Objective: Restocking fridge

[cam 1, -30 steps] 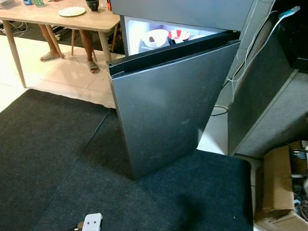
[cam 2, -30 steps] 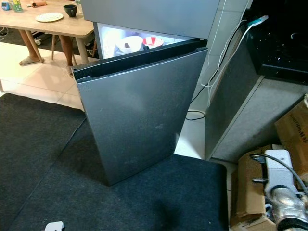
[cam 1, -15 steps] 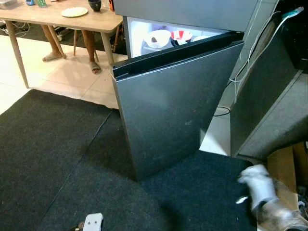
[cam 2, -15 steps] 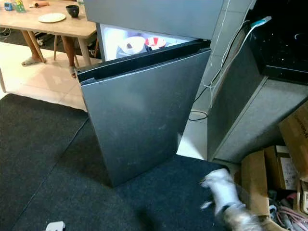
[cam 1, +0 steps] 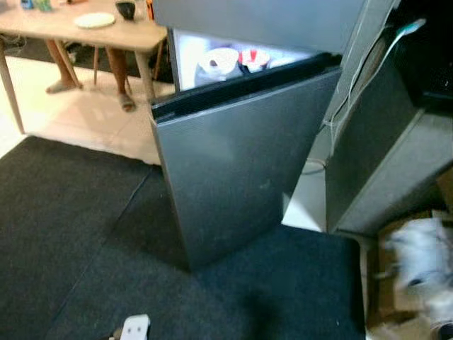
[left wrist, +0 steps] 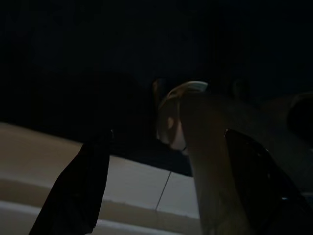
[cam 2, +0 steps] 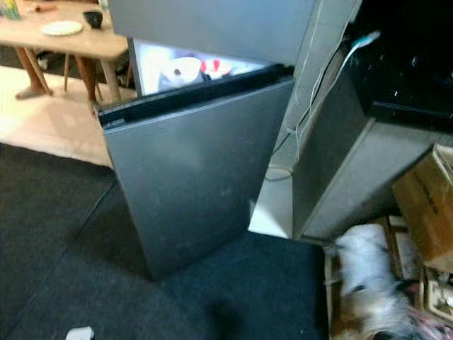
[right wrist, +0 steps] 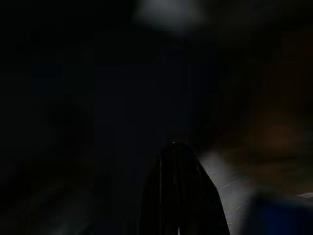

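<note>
dark mat (cam 1: 71,234) fronts fridge (cam 1: 241,177); lower door ajar, leaves lit shelf bowls (cam 1: 218,60) reachable. left pincer (left wrist: 171,181) released, idle. right pincer (right wrist: 183,196): can't tell, blurred.

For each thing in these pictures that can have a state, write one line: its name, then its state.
Lower fridge door: ajar, swung partway out.
Fridge interior: lit, with bowls on a shelf.
Left gripper: open, holding nothing.
Right arm: blurred, in motion low on the right.
Cup: upright on the table.
</note>
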